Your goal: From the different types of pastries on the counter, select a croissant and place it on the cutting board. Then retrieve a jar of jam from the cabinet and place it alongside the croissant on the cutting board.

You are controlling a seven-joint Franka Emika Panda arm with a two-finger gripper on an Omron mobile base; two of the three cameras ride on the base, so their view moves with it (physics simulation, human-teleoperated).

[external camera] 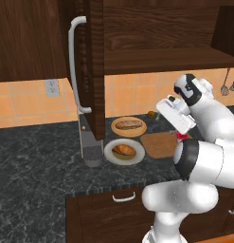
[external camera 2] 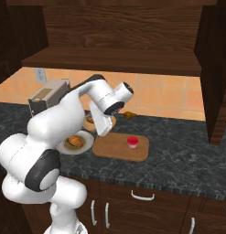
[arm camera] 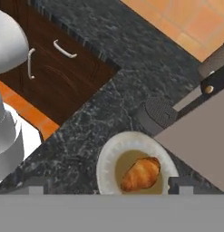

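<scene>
Gripper point(arm camera: 109, 188) hovers to the right of the round pale plate point(arm camera: 105, 158); its fingers point(arm camera: 35, 189) stand apart, holding nothing. Small golden-brown croissant point(arm camera: 140, 174) lies on that plate, well away from the tips, on the dark marbled stone surface point(external camera: 38, 156). Just beyond: flat light-brown wooden cutting board point(external camera 2: 112, 148), already carrying the tiny red-lidded jam jar point(external camera 2: 132, 142). Behind, a long brown filled roll point(external camera: 128, 125) on a round tan plate point(external camera: 139, 130). Above, the dark wood wall cabinet door point(external camera: 92, 71) hangs open. Judgement: jar done; croissant not yet moved to the board.
</scene>
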